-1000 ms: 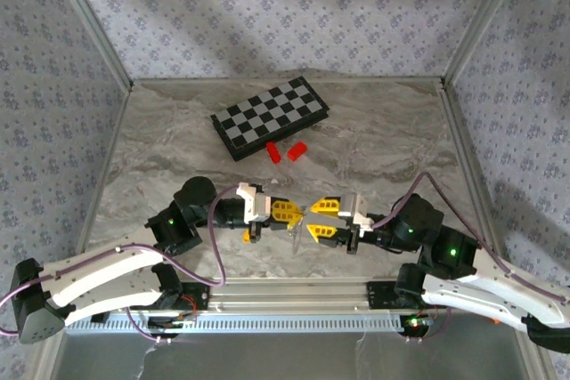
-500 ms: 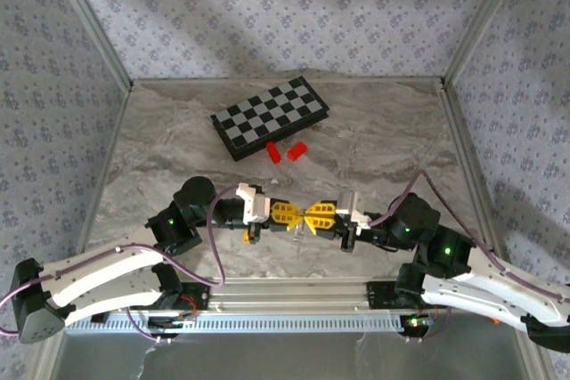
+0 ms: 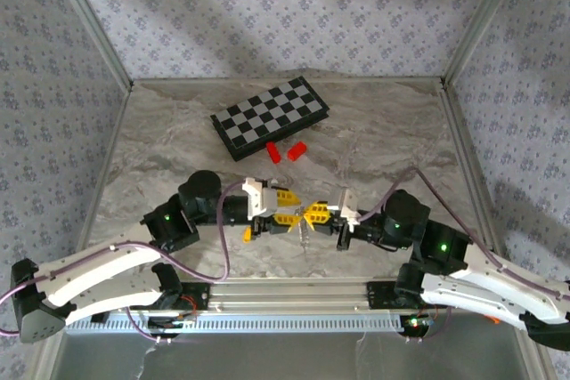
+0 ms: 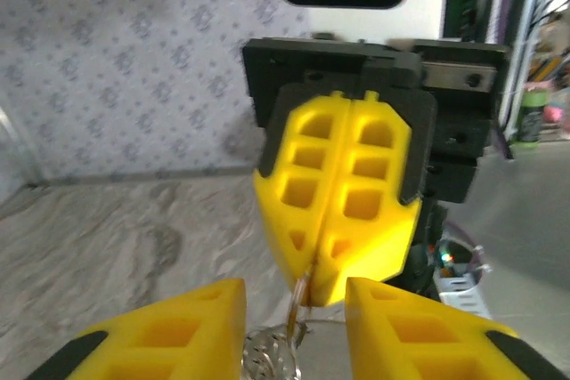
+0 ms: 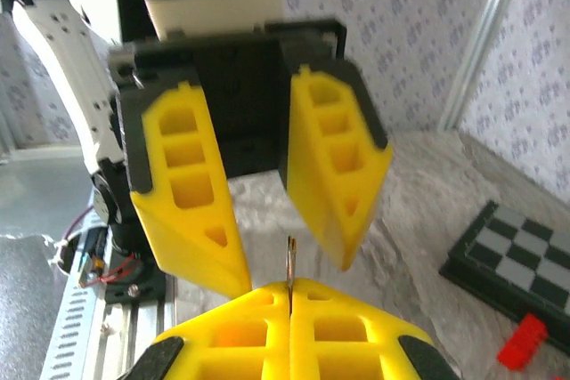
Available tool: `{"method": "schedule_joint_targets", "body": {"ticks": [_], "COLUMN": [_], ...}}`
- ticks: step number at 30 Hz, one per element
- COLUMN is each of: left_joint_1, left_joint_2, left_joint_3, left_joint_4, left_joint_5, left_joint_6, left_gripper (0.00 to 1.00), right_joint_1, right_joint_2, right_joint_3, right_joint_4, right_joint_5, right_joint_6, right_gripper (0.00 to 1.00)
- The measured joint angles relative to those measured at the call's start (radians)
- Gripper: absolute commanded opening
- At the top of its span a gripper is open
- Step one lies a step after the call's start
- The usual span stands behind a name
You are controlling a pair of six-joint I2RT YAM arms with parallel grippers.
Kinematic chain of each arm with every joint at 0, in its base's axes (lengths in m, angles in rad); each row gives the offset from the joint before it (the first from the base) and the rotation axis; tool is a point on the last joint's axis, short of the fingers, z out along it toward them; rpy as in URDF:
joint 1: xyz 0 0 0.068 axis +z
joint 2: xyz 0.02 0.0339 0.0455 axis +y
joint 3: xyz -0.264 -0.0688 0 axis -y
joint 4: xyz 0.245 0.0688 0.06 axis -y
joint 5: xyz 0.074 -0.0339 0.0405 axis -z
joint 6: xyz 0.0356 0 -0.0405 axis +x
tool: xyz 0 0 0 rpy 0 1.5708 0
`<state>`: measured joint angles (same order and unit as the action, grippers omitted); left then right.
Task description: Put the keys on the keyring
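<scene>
My right gripper [image 3: 311,214] is shut on the keyring [image 5: 290,262], a thin pale loop that shows edge-on above its closed fingertips. In the left wrist view the loop [image 4: 304,295] pokes out below the right gripper [image 4: 322,289], and a short beaded chain [image 4: 267,355] hangs under it. My left gripper [image 4: 294,327] faces the right one tip to tip and stands open, its fingers [image 5: 191,202] on either side of the loop without touching it. A small yellow-orange piece, likely the key [image 3: 247,235], lies on the table beside the left wrist.
A chessboard [image 3: 270,116] lies at the back of the marble table, with two red blocks [image 3: 285,151] just in front of it. Patterned walls and metal posts close in the sides. A metal rail [image 3: 294,295] runs along the near edge.
The right gripper moved left and shut on the loop. The left gripper, shut before, has opened and let the loop go.
</scene>
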<state>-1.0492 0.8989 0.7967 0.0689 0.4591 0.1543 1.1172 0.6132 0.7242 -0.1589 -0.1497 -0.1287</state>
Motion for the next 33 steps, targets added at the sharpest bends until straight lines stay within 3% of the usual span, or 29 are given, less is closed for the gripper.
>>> {"method": "schedule_joint_targets", "body": {"ticks": [5,11,25,33], "left_joint_1": [0.0,0.0,0.0,0.0], "left_joint_2": [0.018,0.034,0.053,0.068], "left_joint_3": [0.104,0.13,0.155,0.158], "left_joint_4": [-0.197,-0.327,-0.392,-0.399], "left_joint_5": [-0.081,-0.104,-0.055,-0.044], "left_joint_6": [0.045,0.083,0.117,0.133], "left_gripper": [0.35,0.35,0.29,0.17], "right_joint_1": [0.0,-0.003,-0.004,-0.004], "right_joint_2": [0.062,0.13,0.215,0.219], "right_joint_3": [0.093,0.179,0.242,0.244], "right_joint_4": [-0.138,-0.244,-0.349,-0.351], "right_joint_5": [0.058,0.075,0.011,-0.005], "right_joint_6": [-0.019,-0.023,-0.049,-0.053], "right_gripper": [0.0,0.0,0.0,0.0]}}
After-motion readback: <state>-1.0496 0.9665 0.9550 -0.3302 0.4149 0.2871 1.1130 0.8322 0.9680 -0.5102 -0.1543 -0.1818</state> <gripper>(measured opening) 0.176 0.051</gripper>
